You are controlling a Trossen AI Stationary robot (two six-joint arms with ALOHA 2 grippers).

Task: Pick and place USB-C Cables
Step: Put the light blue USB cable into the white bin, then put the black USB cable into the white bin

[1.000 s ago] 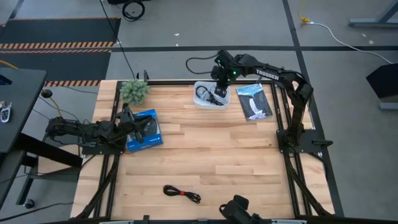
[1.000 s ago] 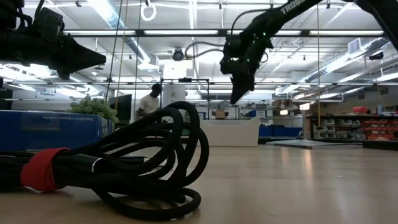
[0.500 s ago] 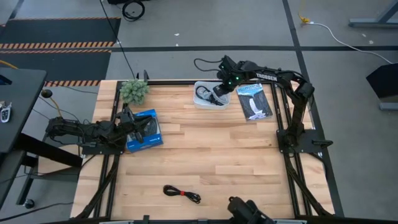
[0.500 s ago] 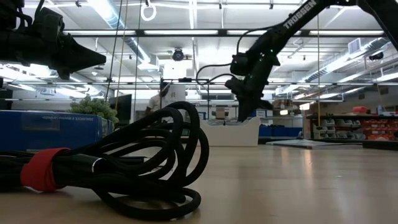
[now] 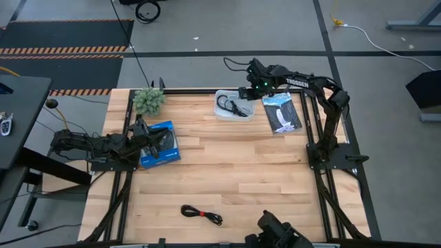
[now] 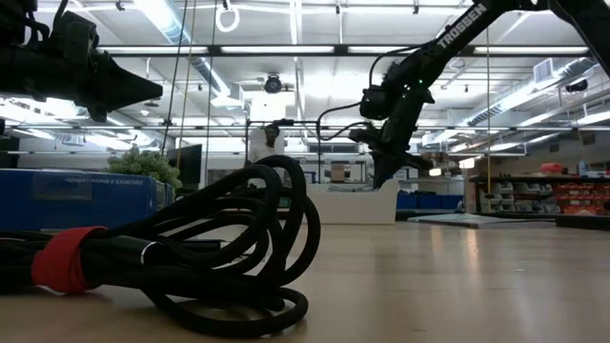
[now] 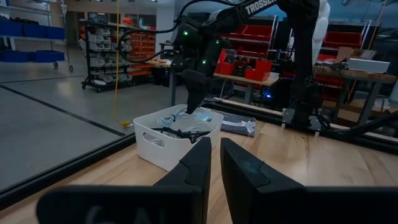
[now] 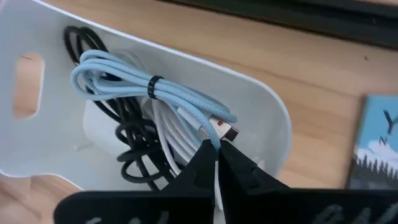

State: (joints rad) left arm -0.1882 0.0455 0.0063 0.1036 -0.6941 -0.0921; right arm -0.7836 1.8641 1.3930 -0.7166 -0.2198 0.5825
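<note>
R arm stretched out, hand point(image 8: 216, 163) fingers pinched together; L arm folded, hand point(image 7: 214, 163) fingers slightly open.

Your high camera looked straight down on the whole table point(image 5: 227, 165). Your low camera sat at table-top height, nearly against the black cable with red tie point(image 6: 162, 252), facing level into the room. Your left wrist camera faced across toward the white bin point(image 7: 177, 138), well off; your right wrist camera looked down into that bin point(image 8: 273, 118) from close by. All four views shared the bin.
</note>
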